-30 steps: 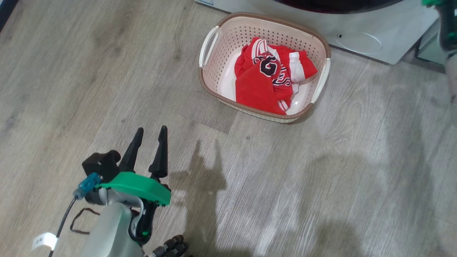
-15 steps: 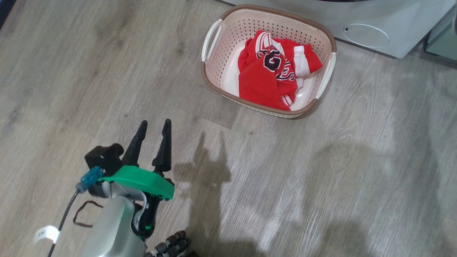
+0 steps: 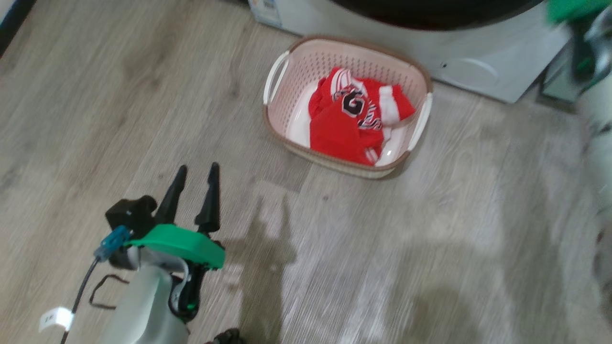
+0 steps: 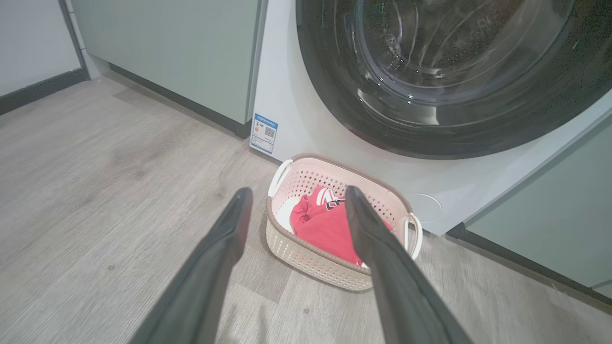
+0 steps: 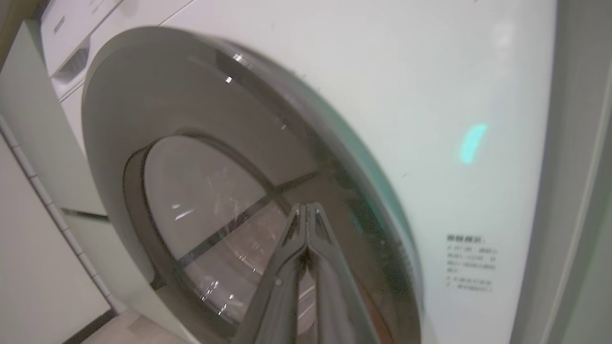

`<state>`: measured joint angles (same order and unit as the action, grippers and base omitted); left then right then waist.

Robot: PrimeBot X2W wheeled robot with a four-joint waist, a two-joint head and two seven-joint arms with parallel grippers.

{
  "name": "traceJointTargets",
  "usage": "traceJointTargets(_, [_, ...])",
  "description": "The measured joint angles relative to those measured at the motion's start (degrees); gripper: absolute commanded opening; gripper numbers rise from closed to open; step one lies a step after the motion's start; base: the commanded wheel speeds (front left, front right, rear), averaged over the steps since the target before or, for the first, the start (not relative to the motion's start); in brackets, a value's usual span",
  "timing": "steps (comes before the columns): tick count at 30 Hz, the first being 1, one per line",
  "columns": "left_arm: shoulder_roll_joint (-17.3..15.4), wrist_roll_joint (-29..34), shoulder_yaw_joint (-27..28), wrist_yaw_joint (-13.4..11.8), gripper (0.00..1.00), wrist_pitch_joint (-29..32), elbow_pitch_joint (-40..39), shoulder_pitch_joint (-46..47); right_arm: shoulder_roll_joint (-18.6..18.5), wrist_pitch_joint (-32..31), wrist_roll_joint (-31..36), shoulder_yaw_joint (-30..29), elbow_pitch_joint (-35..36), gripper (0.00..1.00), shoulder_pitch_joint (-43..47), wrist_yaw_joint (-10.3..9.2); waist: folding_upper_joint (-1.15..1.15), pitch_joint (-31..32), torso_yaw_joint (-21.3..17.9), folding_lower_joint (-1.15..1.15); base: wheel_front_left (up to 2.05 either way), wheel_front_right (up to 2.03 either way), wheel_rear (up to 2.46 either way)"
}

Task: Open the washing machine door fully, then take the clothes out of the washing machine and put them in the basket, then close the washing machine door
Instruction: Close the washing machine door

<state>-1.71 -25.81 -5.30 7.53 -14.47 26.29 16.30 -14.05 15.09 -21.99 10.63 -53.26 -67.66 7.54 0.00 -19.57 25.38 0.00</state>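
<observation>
- Grey wood-look floor (image 3: 430, 239) carries the basket (image 3: 296, 81), just in front of the washing machine (image 3: 478, 62).
- Red clothes (image 3: 344, 129) lie heaped inside the basket.
- Black-rimmed washing machine door (image 4: 430, 138) sits flat against the washer's front.
- Spread and empty, the left claw (image 3: 197, 167) hangs over the floor, apart from the basket.
- Pressed together, the right claw (image 5: 306, 208) points at the door's window; I cannot tell whether it touches.

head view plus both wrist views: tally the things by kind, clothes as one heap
basket: 1
clothes, one red heap: 1
washing machine: 1
washing machine door: 1
grippers: 2, left gripper and right gripper
total: 6
</observation>
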Motion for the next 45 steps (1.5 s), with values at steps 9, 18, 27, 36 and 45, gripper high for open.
traceJointTargets(9, [-1.6,4.94,5.7,0.0,1.0,-0.01,1.87,-2.88,3.82,-0.04,-3.16,4.7,6.14,1.0,16.51,0.0,0.0,9.23,-3.6,0.0,0.0,0.0,0.0])
traceJointTargets(18, [-3.43,7.57,7.49,0.0,1.0,-0.09,5.46,-2.41,3.96,-0.04,-3.57,3.93,11.66,1.0,28.74,0.0,0.0,16.07,-10.04,0.0,0.0,0.0,0.0])
traceJointTargets(27, [-3.7,8.0,7.23,0.0,1.0,-0.1,5.43,-1.81,5.83,-0.05,3.0,-5.97,22.94,1.0,43.8,0.0,0.0,19.28,-17.19,0.0,0.0,0.0,0.0])
traceJointTargets(36, [-4.63,7.04,5.17,0.0,1.0,-0.1,4.3,-4.44,8.49,-0.05,6.89,-13.24,32.43,1.0,55.94,0.0,0.0,21.17,-22.31,0.0,0.0,0.0,0.0])
traceJointTargets(45, [-5.14,6.36,5.41,0.0,1.0,-0.1,3.65,-7.14,10.23,-0.05,7.89,-16.15,36.89,1.0,61.46,0.0,0.0,22.27,-27.26,0.0,0.0,0.0,0.0])
